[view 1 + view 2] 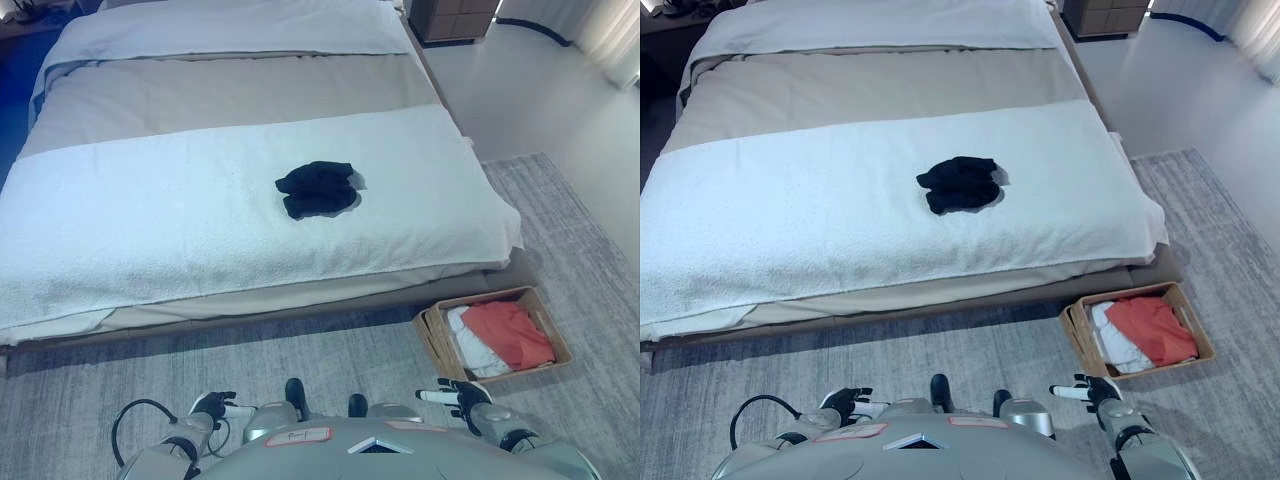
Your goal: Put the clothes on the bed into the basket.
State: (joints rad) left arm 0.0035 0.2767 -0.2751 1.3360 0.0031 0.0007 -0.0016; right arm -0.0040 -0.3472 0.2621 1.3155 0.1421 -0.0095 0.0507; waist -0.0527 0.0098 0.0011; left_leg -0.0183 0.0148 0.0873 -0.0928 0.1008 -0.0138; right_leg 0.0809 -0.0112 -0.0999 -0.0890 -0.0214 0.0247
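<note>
The left hand (207, 408) hangs low at the bottom of the view, holding nothing, fingers relaxed as far as I can see. The black garment (317, 189) lies well ahead of it and a little to its right, crumpled in the middle of the white blanket (150, 230) on the bed (230, 85). The right hand (462, 397) is also low and released, with fingers stretched out. The basket (552, 335) stands on the grey rug (330, 350) just ahead of this hand, slightly to its right, and already holds an orange cloth (512, 333) and a white cloth (468, 345).

The risk, I think, is reach: the garment is far from both hands, so a grasp may catch the blanket too and drag it.

Both hands are in plain view just above the robot's body, so their fingers are easy to read. The garment's shape gives no clear edge to take.
</note>
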